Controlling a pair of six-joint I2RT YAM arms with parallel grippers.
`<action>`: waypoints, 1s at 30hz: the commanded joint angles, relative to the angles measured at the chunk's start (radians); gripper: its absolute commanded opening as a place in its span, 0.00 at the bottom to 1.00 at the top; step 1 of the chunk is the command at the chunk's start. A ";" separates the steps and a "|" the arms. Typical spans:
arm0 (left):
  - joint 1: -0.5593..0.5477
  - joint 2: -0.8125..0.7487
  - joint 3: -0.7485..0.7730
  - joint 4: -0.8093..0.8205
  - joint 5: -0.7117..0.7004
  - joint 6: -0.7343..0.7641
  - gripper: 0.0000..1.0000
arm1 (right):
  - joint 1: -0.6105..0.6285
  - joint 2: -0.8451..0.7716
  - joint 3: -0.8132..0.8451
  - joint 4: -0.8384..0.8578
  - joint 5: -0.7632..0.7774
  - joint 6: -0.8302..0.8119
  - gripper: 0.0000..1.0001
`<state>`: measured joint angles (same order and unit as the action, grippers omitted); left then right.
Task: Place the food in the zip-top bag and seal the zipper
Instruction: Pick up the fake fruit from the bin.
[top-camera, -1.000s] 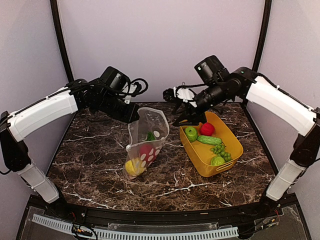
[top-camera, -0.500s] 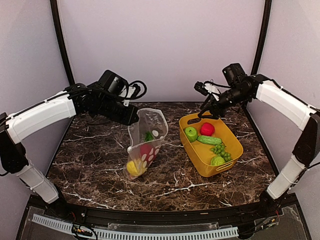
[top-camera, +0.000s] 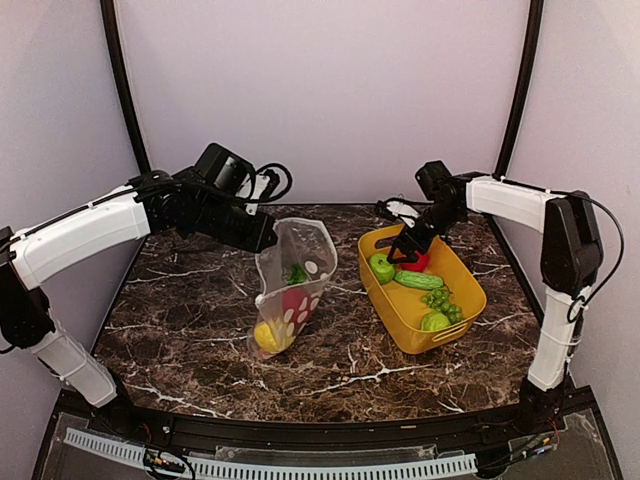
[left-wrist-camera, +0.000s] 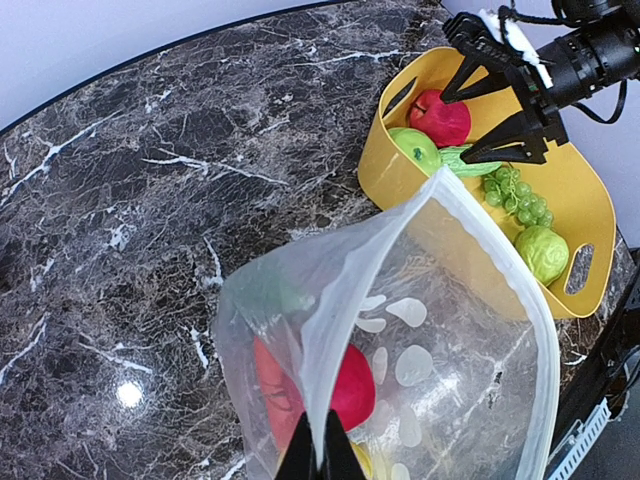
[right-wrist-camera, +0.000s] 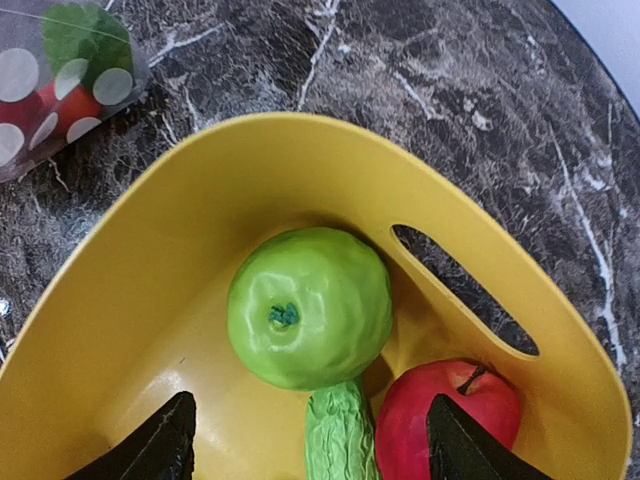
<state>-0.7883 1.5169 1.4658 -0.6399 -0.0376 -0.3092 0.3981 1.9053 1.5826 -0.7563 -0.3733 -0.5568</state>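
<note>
Nothing to read here: no lettering, label or number shows in any view. The bag (top-camera: 310, 245) carries only pale printed dots, and the basket (top-camera: 398, 312) is plain yellow, unmarked.

light: bright, even | glare: spot on table (left-wrist-camera: 128, 393) | focus: sharp

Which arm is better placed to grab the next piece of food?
Right: the right gripper hovers open over the green apple in the yellow basket; the left gripper is shut on the rim of the zip-top bag.
</note>
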 joint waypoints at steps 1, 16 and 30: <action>0.000 -0.045 -0.030 0.012 0.004 -0.007 0.01 | -0.001 0.058 0.062 0.007 0.019 0.026 0.78; 0.000 -0.041 -0.051 0.029 0.012 -0.009 0.01 | 0.023 0.188 0.162 -0.043 -0.050 0.049 0.82; 0.000 -0.039 -0.054 0.030 0.016 -0.013 0.01 | 0.054 0.236 0.161 -0.038 0.002 0.059 0.74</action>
<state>-0.7883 1.5059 1.4315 -0.6144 -0.0341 -0.3119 0.4446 2.1128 1.7226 -0.7876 -0.3958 -0.5117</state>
